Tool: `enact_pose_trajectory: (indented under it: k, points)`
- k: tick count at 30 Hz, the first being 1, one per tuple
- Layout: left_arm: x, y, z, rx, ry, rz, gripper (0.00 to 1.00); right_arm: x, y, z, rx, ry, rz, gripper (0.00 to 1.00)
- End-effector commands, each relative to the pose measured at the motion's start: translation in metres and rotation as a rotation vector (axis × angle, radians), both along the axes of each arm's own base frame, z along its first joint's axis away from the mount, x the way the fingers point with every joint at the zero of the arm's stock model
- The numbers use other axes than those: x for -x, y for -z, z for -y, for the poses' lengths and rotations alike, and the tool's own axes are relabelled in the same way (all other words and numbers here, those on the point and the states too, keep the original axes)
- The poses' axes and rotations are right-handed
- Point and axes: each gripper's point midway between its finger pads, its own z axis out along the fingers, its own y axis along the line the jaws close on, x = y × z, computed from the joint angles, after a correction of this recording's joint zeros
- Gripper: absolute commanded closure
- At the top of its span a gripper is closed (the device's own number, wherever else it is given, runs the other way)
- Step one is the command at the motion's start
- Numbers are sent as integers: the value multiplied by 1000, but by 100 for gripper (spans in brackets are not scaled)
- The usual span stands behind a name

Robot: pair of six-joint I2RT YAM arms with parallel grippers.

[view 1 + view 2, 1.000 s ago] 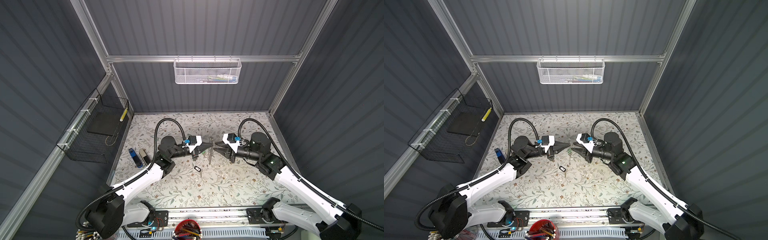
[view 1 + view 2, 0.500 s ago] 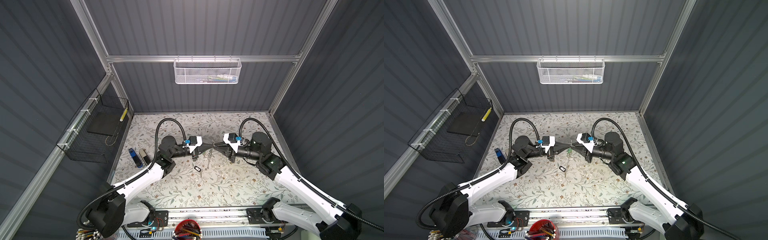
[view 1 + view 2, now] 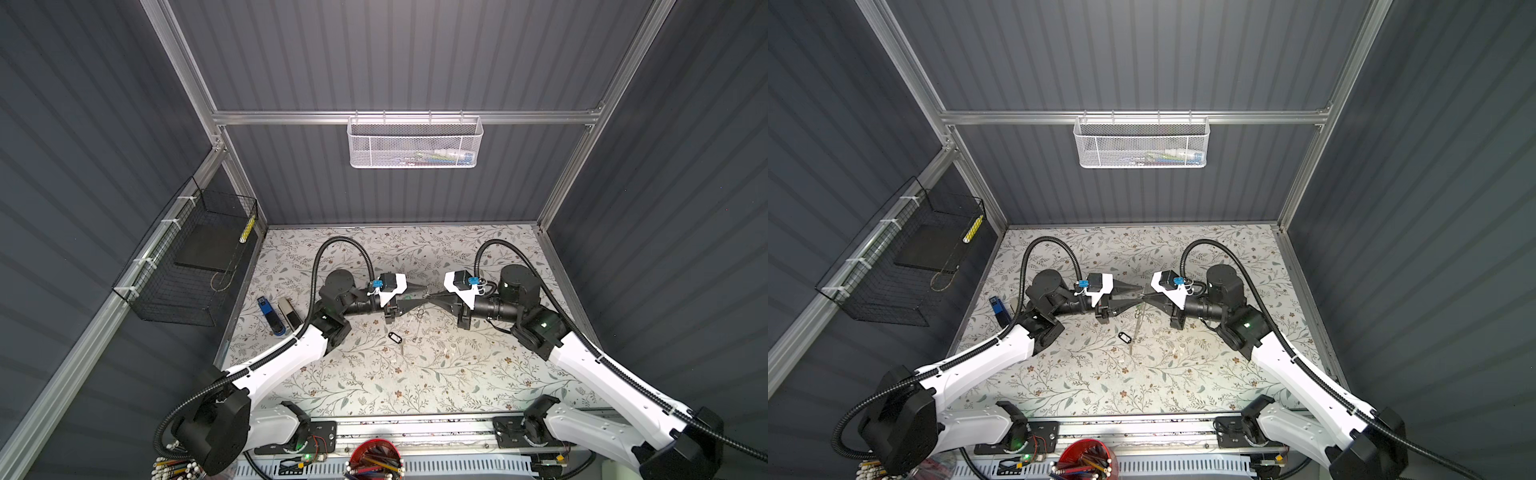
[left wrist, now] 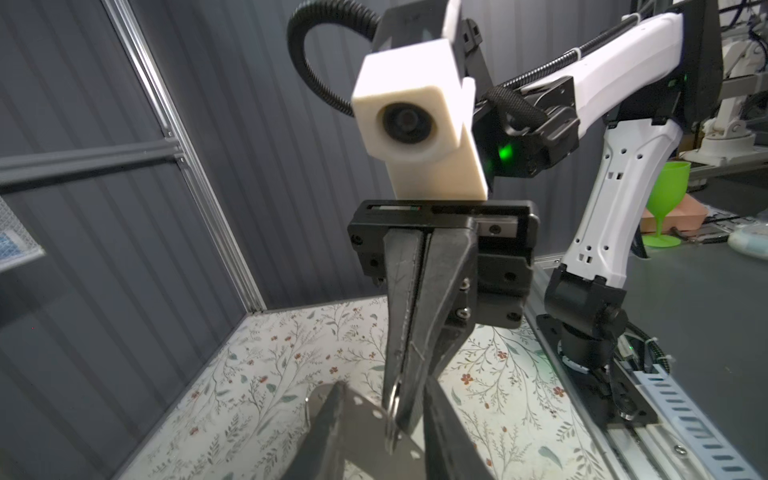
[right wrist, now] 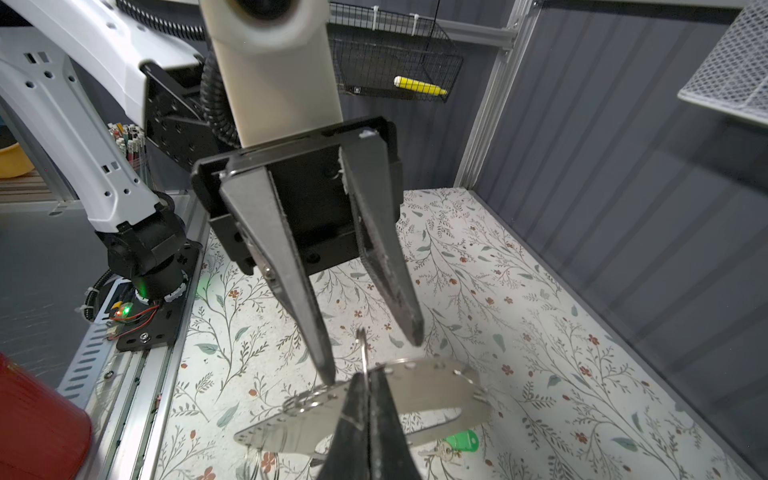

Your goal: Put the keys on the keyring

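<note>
Both grippers meet tip to tip above the middle of the table. My right gripper (image 5: 365, 380) (image 3: 429, 296) is shut on a small metal loop (image 5: 363, 345) of the keyring (image 5: 432, 386), whose grey plate hangs below it. In a top view the keyring (image 3: 1136, 328) shows edge-on. My left gripper (image 4: 382, 382) (image 3: 427, 293) is open, with its fingers (image 5: 291, 257) on either side of the loop and not touching it. One of the keys, with a black-rimmed tag (image 3: 395, 336) (image 3: 1122, 337), lies on the table below. A green-tagged key (image 5: 459, 440) shows under the plate.
A blue stapler (image 3: 270, 316) and a grey stapler (image 3: 289, 311) lie at the table's left edge. A black wire basket (image 3: 187, 266) hangs on the left wall, a white mesh basket (image 3: 415, 143) on the back wall. A red pencil cup (image 3: 376, 457) stands at the front.
My left gripper has opened and let go of the keyring's loop. My right gripper has shut on that loop, so the plate now hangs from it.
</note>
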Motion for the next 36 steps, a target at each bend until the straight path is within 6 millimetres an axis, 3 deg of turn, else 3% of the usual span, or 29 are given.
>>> enact_pose_trajectory:
  k: [1, 5, 13, 36]
  points:
    - [2, 9, -7, -188, -5, 71, 61, 2, 8, 8, 134, 4, -12, 100]
    - [4, 26, -15, -367, 11, 125, 61, 3, 18, 17, 242, 16, -41, 100]
    - [-1, 35, -15, -467, 24, 101, 66, 2, 25, 19, 316, 17, -127, 100]
    - [-11, 38, 11, -511, -101, 113, 66, -5, 36, 13, 396, 4, -288, 100]
